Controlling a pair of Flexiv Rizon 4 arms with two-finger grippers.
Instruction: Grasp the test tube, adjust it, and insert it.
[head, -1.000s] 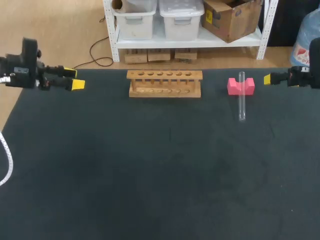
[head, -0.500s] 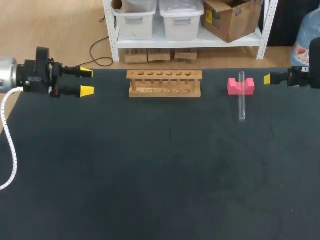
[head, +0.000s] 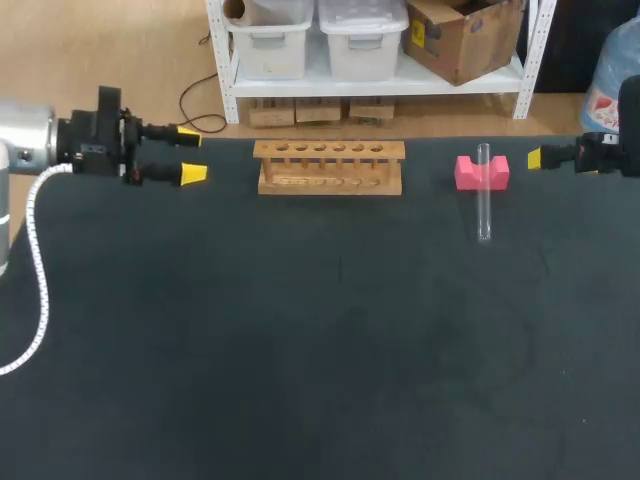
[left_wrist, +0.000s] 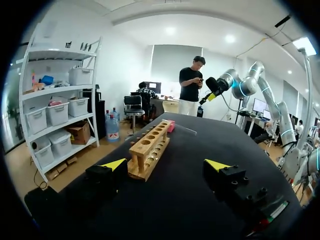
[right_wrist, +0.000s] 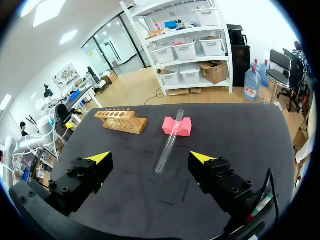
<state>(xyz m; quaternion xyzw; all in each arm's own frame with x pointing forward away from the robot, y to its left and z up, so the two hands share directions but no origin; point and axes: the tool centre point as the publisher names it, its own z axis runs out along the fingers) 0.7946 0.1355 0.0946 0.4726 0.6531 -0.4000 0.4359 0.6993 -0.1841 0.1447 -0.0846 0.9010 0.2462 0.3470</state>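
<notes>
The dark surface (head: 320, 350) spread wide before the wooden rack (head: 330, 166), which stood near its far edge. The left tool (head: 192, 154) hovered just left of the rack, fingers parted. The right tool (right_wrist: 150, 157) (likewise spread, gripping nothing) hung well right of the rack. Between the rack and that tool, a pink block (head: 481, 172) propped the test tube (head: 484, 205).

You have one tube (head: 484, 210), one pink block (head: 466, 173) and one rack (head: 330, 180) with six holes, all on one table (head: 300, 330). Two grippers: left gripper (head: 192, 153), right gripper (right_wrist: 150, 157).
</notes>
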